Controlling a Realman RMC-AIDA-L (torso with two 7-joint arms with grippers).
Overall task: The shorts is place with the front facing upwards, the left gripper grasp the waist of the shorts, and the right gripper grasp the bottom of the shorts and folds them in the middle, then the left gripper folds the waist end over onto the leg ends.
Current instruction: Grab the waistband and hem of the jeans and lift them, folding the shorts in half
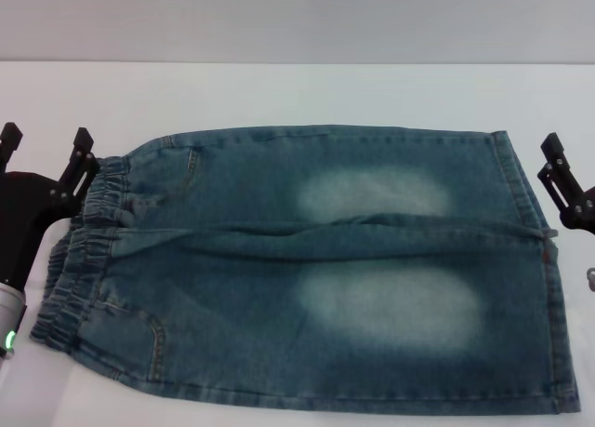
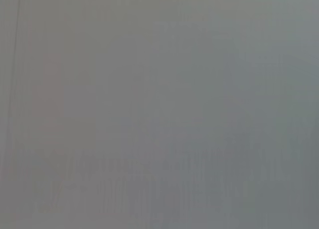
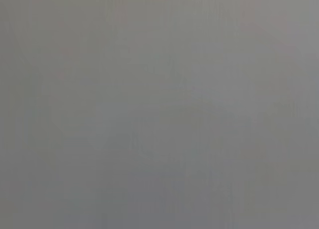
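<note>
Blue denim shorts (image 1: 307,269) lie flat on the white table (image 1: 279,92), front up, seen in the head view. The ruffled elastic waist (image 1: 79,260) is at the left; the straight hemmed leg ends (image 1: 550,297) are at the right, with a tiny red tag (image 1: 543,257). My left gripper (image 1: 45,139) stands open just off the far end of the waist, holding nothing. My right gripper (image 1: 548,160) is open beside the far leg's hem, touching no cloth that I can see. Both wrist views are plain grey.
The back edge of the table runs across the top against a pale wall (image 1: 297,18). Bare tabletop lies beyond the shorts. The near hem of the shorts reaches almost to the bottom of the head view.
</note>
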